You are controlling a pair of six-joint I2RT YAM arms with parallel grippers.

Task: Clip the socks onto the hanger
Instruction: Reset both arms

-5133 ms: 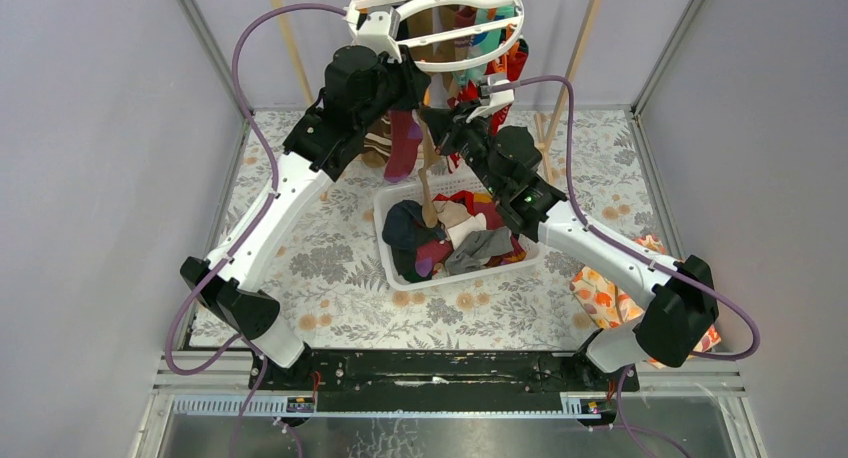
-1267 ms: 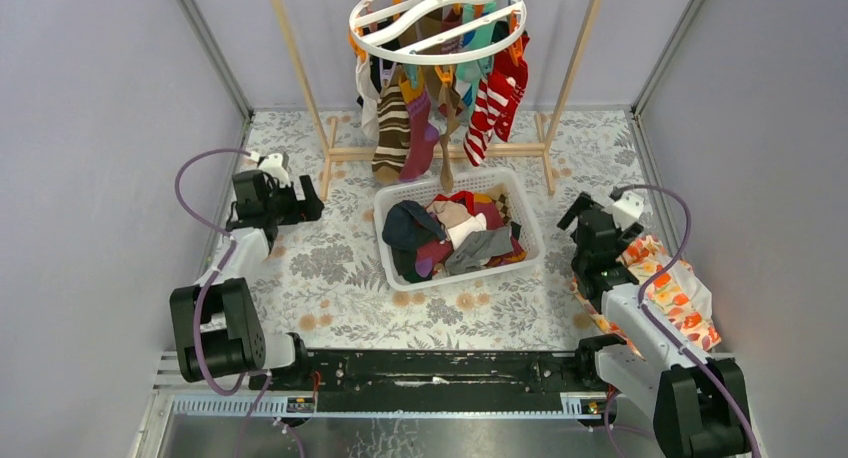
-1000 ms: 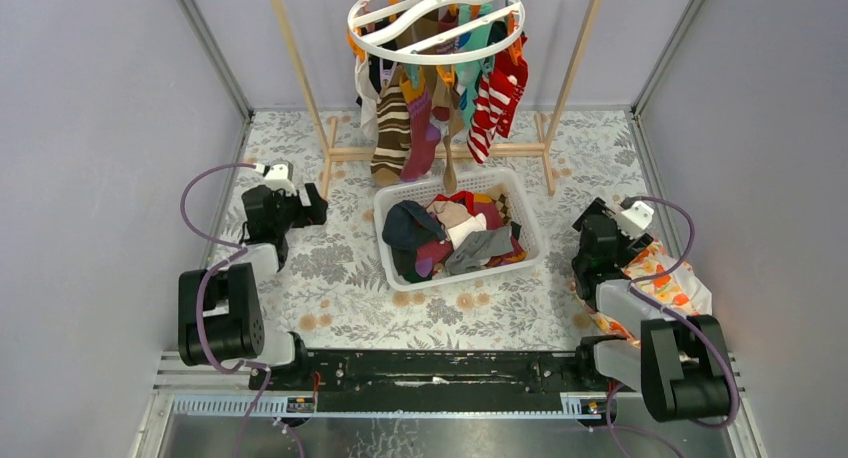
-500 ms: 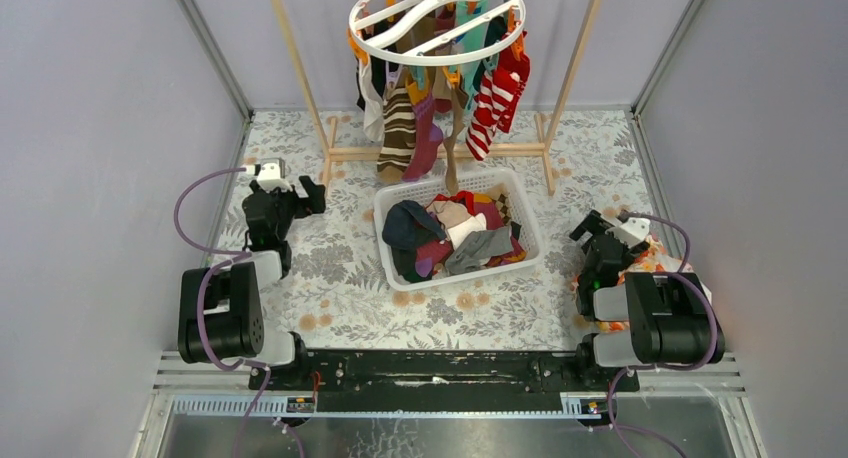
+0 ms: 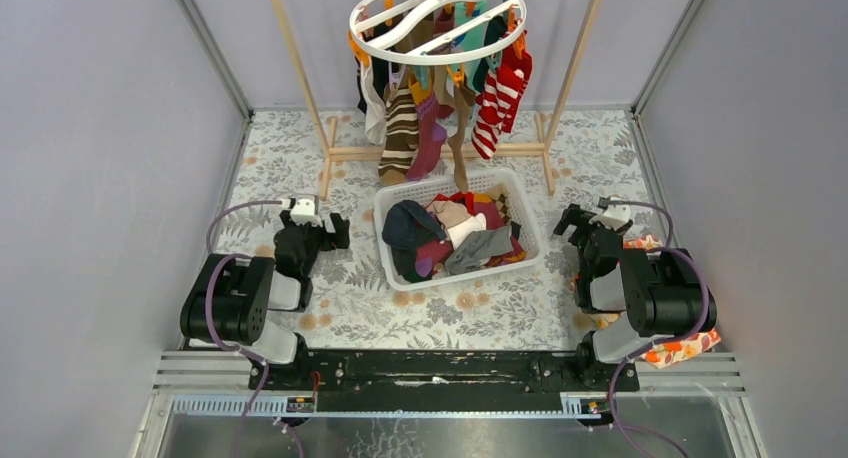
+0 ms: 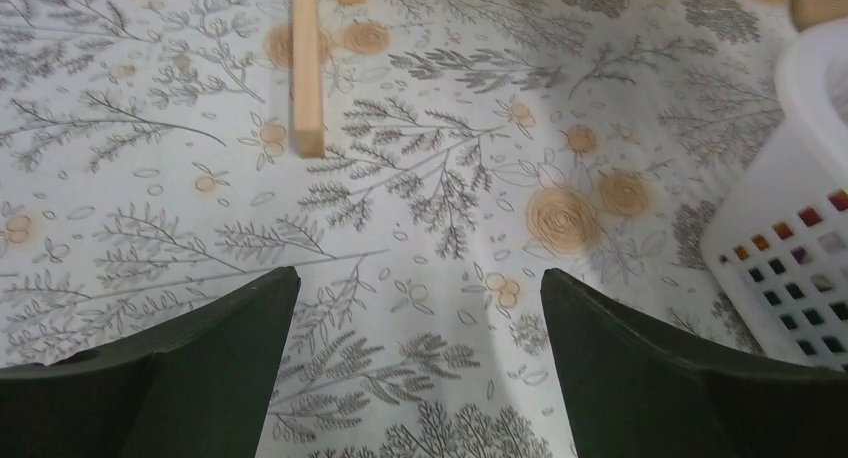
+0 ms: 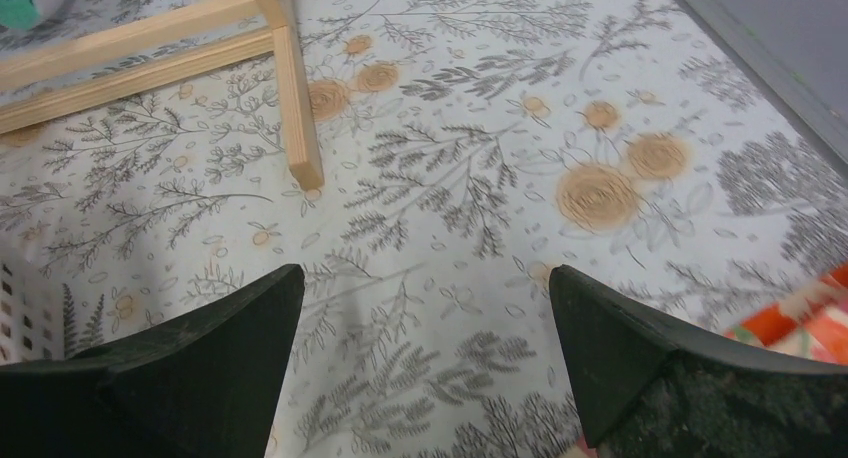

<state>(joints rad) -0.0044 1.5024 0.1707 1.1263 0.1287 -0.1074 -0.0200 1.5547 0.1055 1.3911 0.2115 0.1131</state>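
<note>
Socks (image 5: 402,138) hang lengthwise straight down off hanger (image 5: 432,57); L pincer (image 6: 415,278) & R pincer (image 7: 425,273) wide apart, empty

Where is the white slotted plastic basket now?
In the top external view, the white slotted plastic basket stands at the middle of the table, just in front of the socks hanging from the round white plastic hanger.

basket (image 5: 384,240) mid-table | socks (image 5: 401,130) hang near its far rim | table (image 5: 450,323) bare either side
</note>
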